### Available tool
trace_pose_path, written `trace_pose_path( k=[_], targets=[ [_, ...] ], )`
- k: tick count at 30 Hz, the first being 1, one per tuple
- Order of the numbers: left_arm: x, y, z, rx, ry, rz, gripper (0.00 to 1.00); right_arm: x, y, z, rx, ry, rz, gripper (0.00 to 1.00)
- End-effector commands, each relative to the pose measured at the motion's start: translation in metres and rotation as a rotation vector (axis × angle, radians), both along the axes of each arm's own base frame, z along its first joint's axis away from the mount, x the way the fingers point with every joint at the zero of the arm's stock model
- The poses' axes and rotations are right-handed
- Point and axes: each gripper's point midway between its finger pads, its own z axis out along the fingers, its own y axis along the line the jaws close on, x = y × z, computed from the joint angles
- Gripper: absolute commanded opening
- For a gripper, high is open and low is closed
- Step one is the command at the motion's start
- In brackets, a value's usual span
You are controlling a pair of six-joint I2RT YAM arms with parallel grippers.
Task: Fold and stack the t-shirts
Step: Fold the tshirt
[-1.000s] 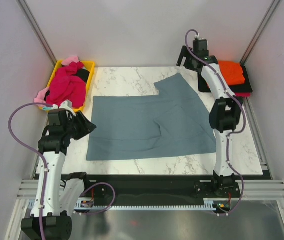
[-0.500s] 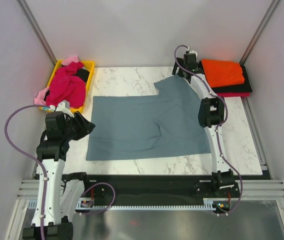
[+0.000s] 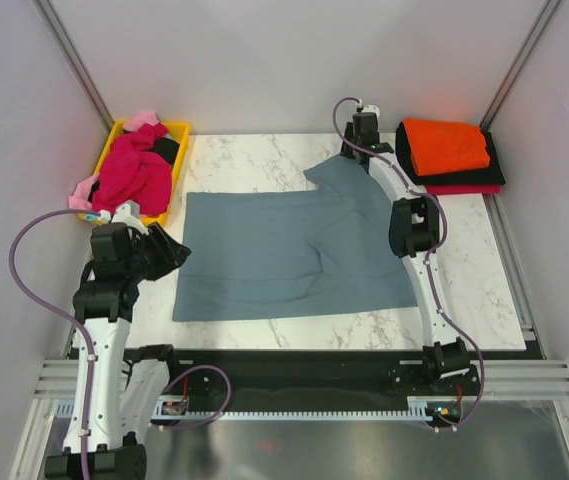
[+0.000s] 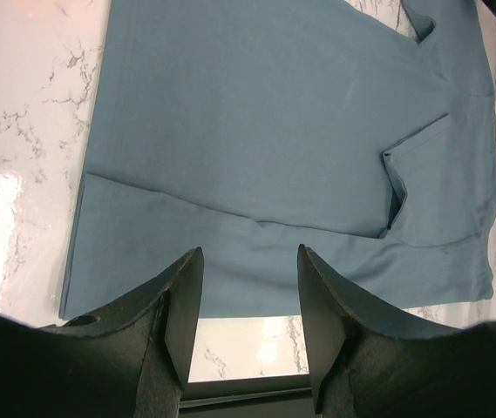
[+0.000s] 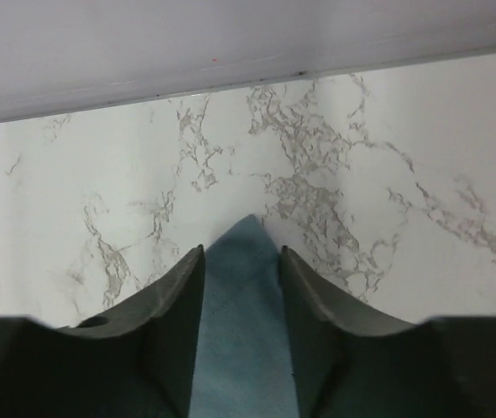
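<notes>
Since the right claw [image 3: 352, 150] left the folded orange-topped stack [image 3: 449, 148], overhead I see it at the far sleeve of the large slate blue-grey cotton t-shirt [image 3: 284, 250] on the table [image 3: 254, 160]. Left wrist: left claw [image 4: 246, 322] apart, empty, over the near edge. Right wrist: jaws narrowing yet apart, straddling the sleeve tip, so I judge folding starts.

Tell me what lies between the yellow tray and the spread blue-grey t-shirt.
Nothing but a narrow strip of bare marble table separates the yellow tray from the blue-grey t-shirt. The top external view shows it.
</notes>
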Motion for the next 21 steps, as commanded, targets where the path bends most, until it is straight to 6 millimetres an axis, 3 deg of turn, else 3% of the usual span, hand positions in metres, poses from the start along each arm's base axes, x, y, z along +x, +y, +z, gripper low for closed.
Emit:
trace_pose_path(
  k=[1, 5, 6, 7, 12, 13, 14, 15, 16, 18, 19, 21],
  targets=[
    [0.004, 0.0, 0.006, 0.02, -0.044, -0.019, 0.54, -0.003, -0.007, -0.005, -0.012, 0.019, -0.024, 0.45],
    [0.004, 0.0, 0.005, 0.019, -0.039, -0.017, 0.54, -0.002, -0.015, -0.008, -0.027, 0.015, -0.047, 0.2],
    [0.004, 0.0, 0.004, 0.017, -0.035, -0.016, 0.54, 0.0, -0.017, -0.008, -0.021, 0.013, -0.052, 0.03],
    [0.005, 0.001, 0.003, 0.019, -0.032, -0.014, 0.55, 0.0, -0.02, -0.01, -0.016, 0.013, -0.058, 0.0],
    [0.007, 0.003, -0.001, 0.022, -0.014, -0.003, 0.55, 0.0, -0.032, -0.002, 0.019, 0.004, -0.081, 0.0],
    [0.007, 0.004, -0.001, 0.026, -0.011, 0.002, 0.54, 0.005, -0.031, 0.028, 0.035, -0.055, -0.083, 0.0],
    [0.008, 0.004, -0.003, 0.025, -0.005, 0.002, 0.55, 0.005, -0.031, 0.04, 0.044, -0.079, -0.089, 0.0],
    [0.009, 0.005, -0.004, 0.027, 0.003, 0.006, 0.55, -0.001, -0.031, 0.036, 0.05, -0.067, -0.092, 0.0],
    [0.011, 0.008, -0.006, 0.035, 0.009, 0.018, 0.55, 0.002, -0.028, 0.074, 0.092, -0.14, -0.094, 0.0],
    [0.025, 0.009, -0.009, 0.037, 0.027, 0.018, 0.56, -0.004, -0.027, 0.082, 0.113, -0.147, -0.095, 0.0],
    [0.032, 0.012, -0.009, 0.05, 0.031, 0.023, 0.55, -0.006, -0.027, 0.1, 0.138, -0.17, -0.107, 0.0],
    [0.057, 0.017, -0.01, 0.063, 0.072, 0.036, 0.54, -0.016, -0.028, 0.09, 0.153, -0.142, -0.123, 0.0]
  ],
)
